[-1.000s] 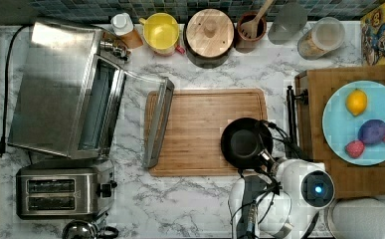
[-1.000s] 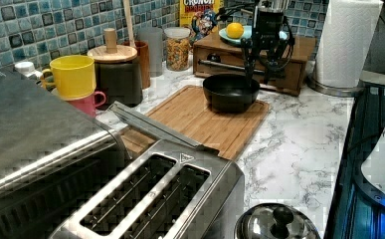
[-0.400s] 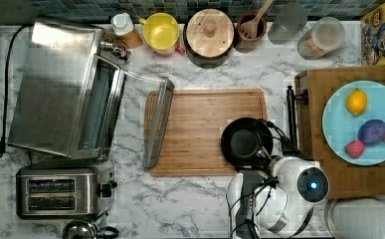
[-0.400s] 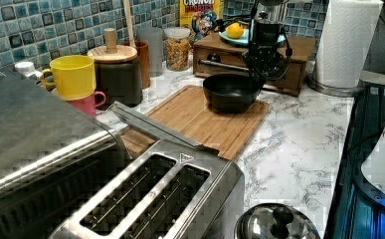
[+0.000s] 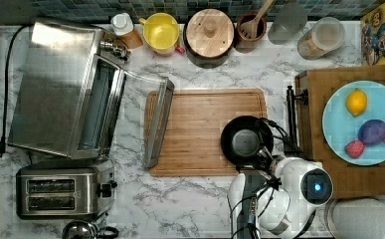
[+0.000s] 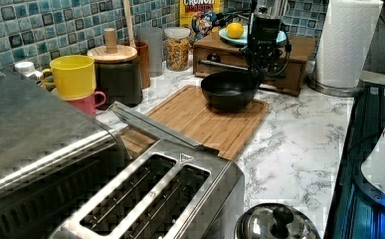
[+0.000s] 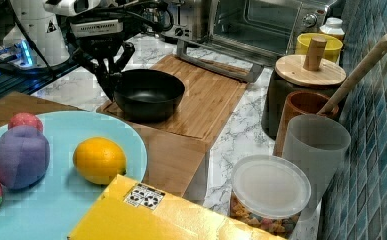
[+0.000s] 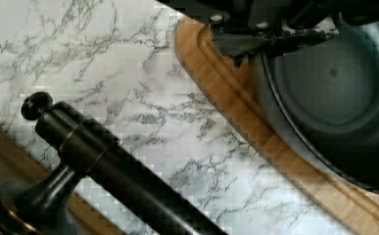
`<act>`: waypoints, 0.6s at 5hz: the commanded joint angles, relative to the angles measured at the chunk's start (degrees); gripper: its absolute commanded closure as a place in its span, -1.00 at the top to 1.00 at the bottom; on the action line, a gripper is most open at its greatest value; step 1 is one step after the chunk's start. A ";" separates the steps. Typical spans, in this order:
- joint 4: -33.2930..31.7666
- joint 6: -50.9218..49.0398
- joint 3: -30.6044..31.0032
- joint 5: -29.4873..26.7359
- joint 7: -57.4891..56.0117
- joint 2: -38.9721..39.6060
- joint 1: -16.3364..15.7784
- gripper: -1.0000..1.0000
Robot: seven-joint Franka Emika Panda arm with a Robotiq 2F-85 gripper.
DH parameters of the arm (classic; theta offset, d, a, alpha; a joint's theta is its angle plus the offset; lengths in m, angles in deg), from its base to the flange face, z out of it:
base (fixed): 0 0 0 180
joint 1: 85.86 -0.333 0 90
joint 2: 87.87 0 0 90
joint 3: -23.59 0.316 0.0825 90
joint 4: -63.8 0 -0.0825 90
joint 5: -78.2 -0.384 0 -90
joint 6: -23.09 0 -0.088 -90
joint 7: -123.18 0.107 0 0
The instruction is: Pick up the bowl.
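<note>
While the black bowl point(image 5: 246, 142) sits upright on the wooden cutting board's point(image 5: 200, 129) corner nearest the fruit plate point(image 5: 376, 102), gripper point(image 7: 112, 75) fingers straddle its rim, closed, now clamped.

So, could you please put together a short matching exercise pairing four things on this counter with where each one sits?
Things:
1. bowl
2. lemon
3. yellow cup
4. wooden spoon

Places:
A. stacked on a pink mug
B. on the light-blue plate
C. standing in a brown crock
D. on the wooden cutting board

Pairs: 1-D, 2-B, 3-A, 4-C
</note>
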 commanded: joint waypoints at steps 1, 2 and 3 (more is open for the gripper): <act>16.37 -12.91 8.61 10.68 13.93 -7.64 -1.32 -1.00; 22.81 -18.38 11.42 11.16 16.32 -7.24 -1.90 -1.00; 25.32 -21.40 12.32 8.00 11.57 -7.39 -3.65 -1.00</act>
